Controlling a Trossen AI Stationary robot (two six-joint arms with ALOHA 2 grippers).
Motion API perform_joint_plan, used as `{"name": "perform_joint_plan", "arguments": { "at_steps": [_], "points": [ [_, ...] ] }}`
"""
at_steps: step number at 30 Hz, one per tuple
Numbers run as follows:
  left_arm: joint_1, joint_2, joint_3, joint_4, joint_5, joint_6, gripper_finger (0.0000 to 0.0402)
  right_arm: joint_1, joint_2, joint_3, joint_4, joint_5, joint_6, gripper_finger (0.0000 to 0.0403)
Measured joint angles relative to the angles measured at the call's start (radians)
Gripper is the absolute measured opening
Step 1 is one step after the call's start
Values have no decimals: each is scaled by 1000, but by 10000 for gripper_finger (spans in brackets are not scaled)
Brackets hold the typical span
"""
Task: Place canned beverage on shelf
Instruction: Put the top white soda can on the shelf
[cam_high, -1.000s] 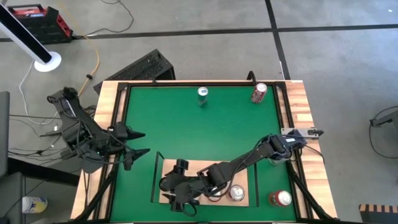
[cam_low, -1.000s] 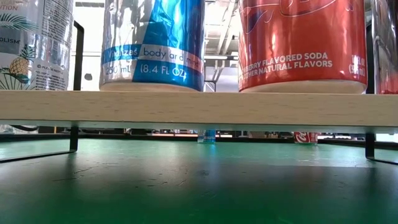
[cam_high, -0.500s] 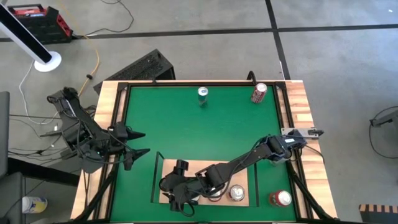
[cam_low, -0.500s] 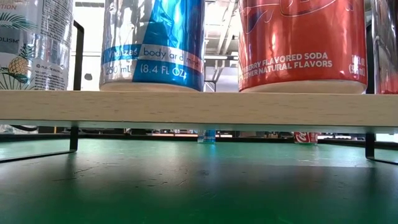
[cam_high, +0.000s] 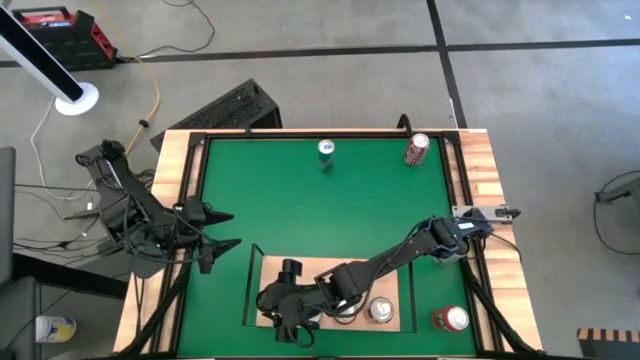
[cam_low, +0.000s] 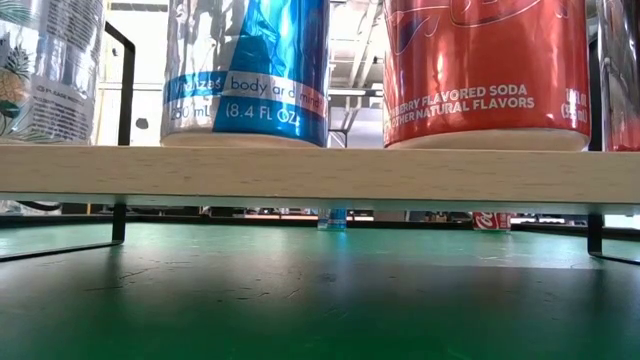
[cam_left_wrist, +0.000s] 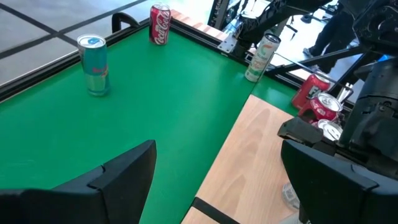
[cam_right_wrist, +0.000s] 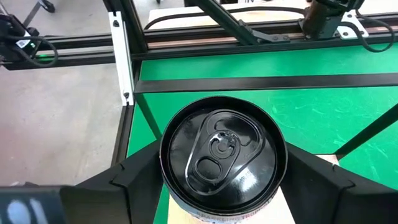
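The right gripper (cam_right_wrist: 221, 186) sits over the shelf (cam_high: 300, 268), fingers astride a can (cam_right_wrist: 221, 155), seemingly gripping; next it must lift clear. The left gripper (cam_left_wrist: 217, 180) waits, fingers apart.

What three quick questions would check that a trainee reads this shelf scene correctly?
1. True or false: the left end effector waits at the left edge of the green mat, off the shelf.
2. The can under the right wrist camera has a top that is: A black, B silver, C red.
3. In the low view, what colour is the soda can beside the blue-and-silver can?
Key: 1 true; 2 A; 3 orange-red.
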Motion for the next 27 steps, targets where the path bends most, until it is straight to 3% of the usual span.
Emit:
{"name": "perform_joint_plan", "arguments": {
  "at_steps": [27],
  "points": [
    [0, 0, 0, 6, 5, -2, 329, 8, -1, 1, 6, -101, -60, 300]
  ]
}}
